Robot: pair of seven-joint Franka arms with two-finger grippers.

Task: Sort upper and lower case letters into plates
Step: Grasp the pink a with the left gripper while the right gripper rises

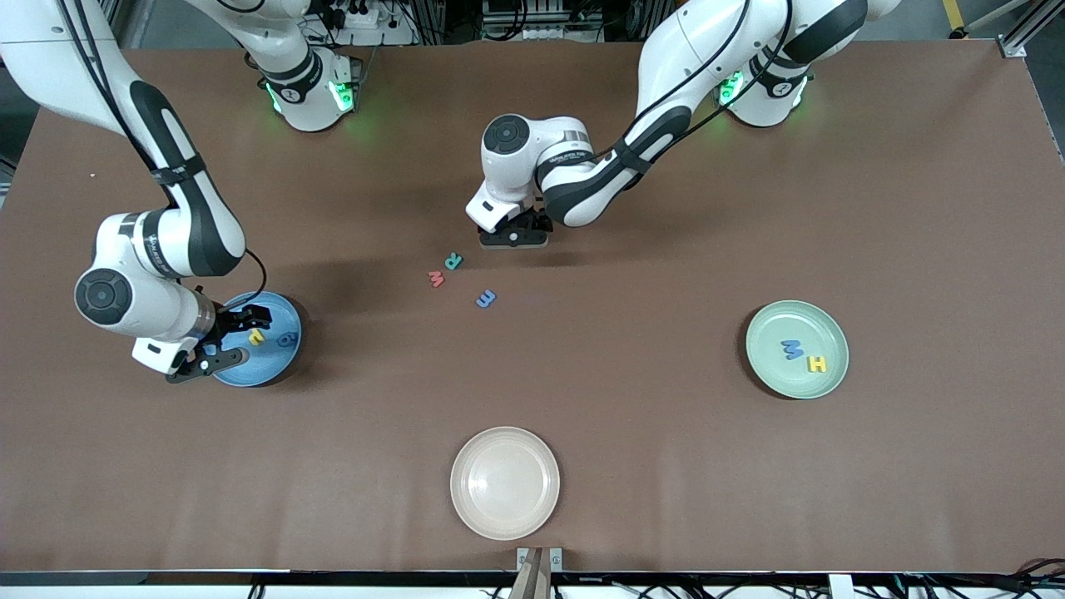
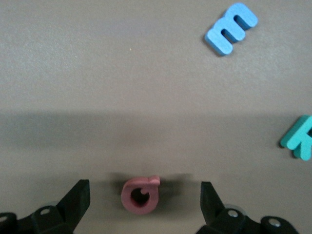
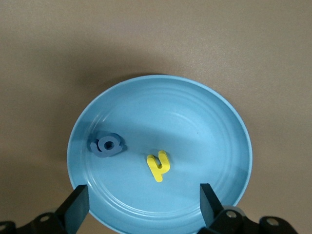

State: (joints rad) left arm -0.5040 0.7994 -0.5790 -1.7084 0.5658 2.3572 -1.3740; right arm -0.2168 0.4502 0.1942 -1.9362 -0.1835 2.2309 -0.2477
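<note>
A small red letter (image 2: 140, 195) was seen right between the wide-open left pincer (image 2: 145, 200) tips. The right pincer (image 3: 144, 204), wide and empty, waited over the blue plate (image 3: 219, 126).

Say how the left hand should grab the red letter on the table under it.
Straight down: the red letter lies flat between the open left hand fingers. Close across its round body, not the small tail, which looks too thin for a hold.
</note>
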